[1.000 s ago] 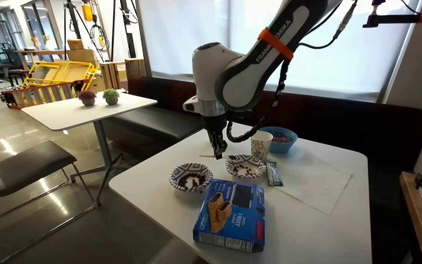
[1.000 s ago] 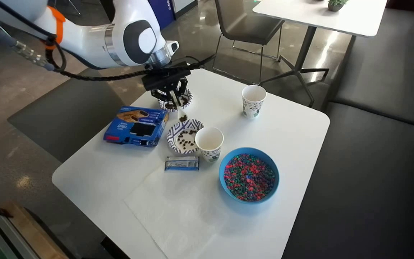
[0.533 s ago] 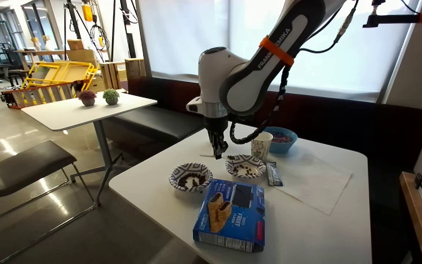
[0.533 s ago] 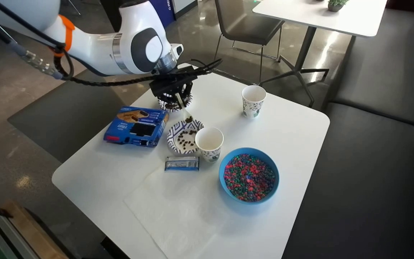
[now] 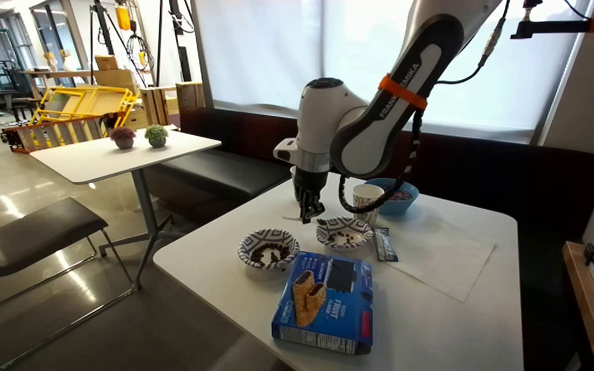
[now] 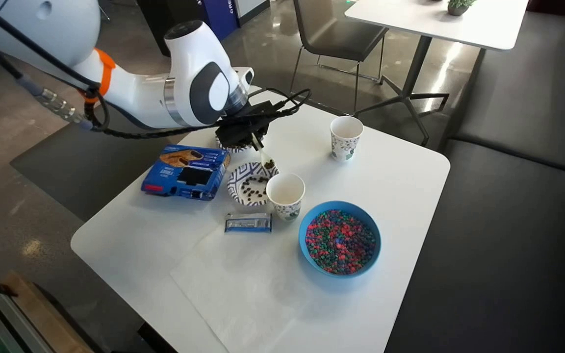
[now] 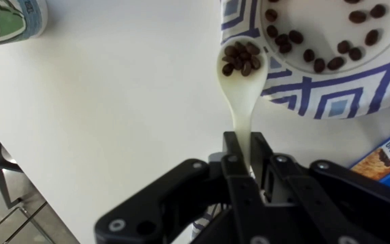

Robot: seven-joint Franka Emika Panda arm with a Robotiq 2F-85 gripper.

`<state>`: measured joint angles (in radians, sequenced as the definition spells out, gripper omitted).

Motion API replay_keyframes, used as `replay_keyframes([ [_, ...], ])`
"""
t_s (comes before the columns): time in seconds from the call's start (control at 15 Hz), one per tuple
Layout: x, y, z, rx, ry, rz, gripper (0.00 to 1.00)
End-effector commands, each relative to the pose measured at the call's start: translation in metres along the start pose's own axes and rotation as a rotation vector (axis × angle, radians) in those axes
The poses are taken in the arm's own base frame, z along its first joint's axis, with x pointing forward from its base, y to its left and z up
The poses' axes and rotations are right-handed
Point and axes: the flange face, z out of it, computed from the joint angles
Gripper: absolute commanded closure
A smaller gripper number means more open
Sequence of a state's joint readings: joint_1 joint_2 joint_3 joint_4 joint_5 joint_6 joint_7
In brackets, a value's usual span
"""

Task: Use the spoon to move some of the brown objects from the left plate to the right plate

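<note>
Gripping: black gripper [image 7: 243, 139] clamped on the handle of the white spoon [image 7: 242, 98].
Spoon load: coffee beans [image 7: 238, 63] heaped in its bowl end.
Right plate [image 5: 347, 224]: scattered coffee beans inside; loaded spoon end at the left rim in an exterior view, contact cannot be told.
Left plate [image 5: 269, 237]: coffee beans inside.
Blue snack box [image 5: 323, 309]: near side, just beside the left plate.
Patterned paper cup [image 5: 365, 199]: far side, just beside the right plate.

“FRUIT”, “GRAINS” on blue box [image 5: 324, 304] (“EMIKA” on arm [image 5: 372, 144])

exterior views sharing table [image 6: 135, 245], wrist view close
</note>
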<state>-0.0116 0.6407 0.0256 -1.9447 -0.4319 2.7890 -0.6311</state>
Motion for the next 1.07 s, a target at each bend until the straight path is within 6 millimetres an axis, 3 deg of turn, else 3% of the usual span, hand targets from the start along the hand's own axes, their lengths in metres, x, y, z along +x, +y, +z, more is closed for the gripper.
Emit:
replay_keyframes([
  [0.0, -0.012, -0.015, -0.004, -0.035, 0.034, -0.002, 0.97],
  [0.67, -0.041, -0.034, -0.035, -0.133, 0.14, 0.061, 0.97],
  [1.0, -0.052, -0.059, -0.048, -0.163, 0.219, 0.097, 0.97],
])
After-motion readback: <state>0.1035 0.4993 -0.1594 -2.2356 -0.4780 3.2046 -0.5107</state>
